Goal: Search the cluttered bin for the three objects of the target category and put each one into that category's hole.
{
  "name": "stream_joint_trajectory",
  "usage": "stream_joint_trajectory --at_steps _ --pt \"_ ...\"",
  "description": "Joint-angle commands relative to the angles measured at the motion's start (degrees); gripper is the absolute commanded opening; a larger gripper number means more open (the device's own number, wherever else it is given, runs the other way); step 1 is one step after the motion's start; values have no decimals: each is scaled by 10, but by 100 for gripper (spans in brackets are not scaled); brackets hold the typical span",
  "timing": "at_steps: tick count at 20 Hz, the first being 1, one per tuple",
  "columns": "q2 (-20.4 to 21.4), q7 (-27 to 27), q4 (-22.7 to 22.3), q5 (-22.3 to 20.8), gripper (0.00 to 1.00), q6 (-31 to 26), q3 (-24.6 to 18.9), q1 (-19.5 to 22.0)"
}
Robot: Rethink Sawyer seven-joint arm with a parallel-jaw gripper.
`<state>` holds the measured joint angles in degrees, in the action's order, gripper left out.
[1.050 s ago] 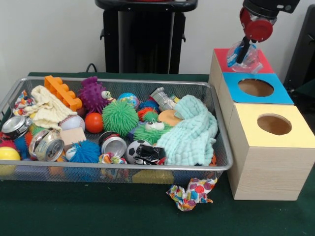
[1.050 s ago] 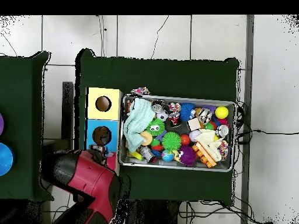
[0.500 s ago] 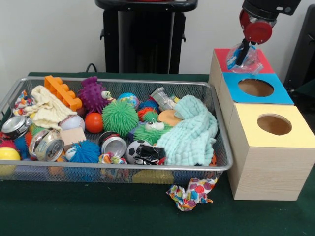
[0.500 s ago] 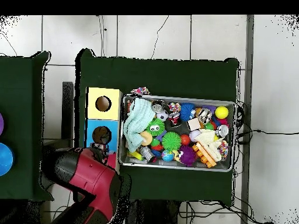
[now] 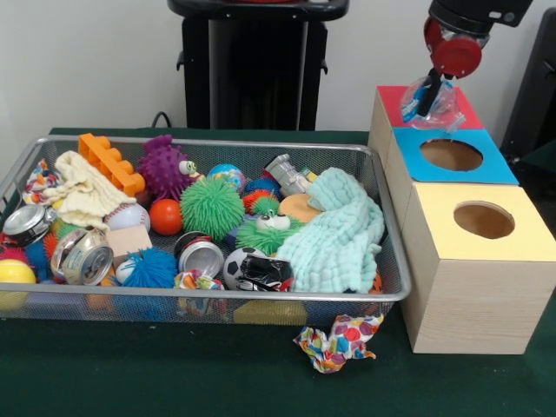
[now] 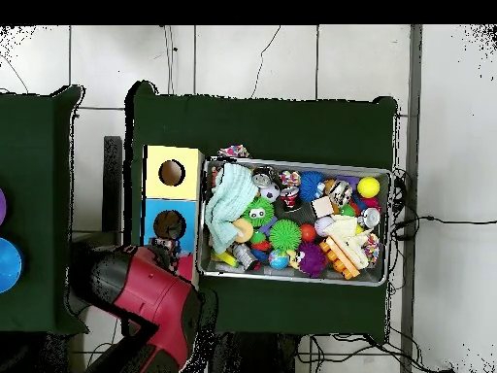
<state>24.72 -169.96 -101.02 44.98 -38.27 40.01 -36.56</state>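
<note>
Clear crumpled plastic bottle (image 5: 432,98), pinched in our fingers (image 5: 432,89), hangs over the red-topped box (image 5: 387,97) beside the blue one (image 5: 491,168); we judge a release here could miss the unseen hole, leaving it atop or rolling to the bench (image 5: 174,365).

The red box's hole (image 5: 427,106) lies hidden behind a crumpled clear plastic bottle (image 5: 432,101). The arm (image 5: 465,30) is cut off at the top edge; gripper fingers stay indistinct.

Red arm (image 6: 146,296) over red box; bin (image 6: 296,161) cluttered.
</note>
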Motion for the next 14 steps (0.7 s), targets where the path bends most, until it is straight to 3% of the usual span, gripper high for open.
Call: stream_joint_trajectory --at_steps 1,9,14 --pt "-34 -193 48 47 0 -9 -100 2" --pt "7 -193 43 34 0 -70 -80 -2" --pt "-12 -196 48 33 0 -49 -75 -2"
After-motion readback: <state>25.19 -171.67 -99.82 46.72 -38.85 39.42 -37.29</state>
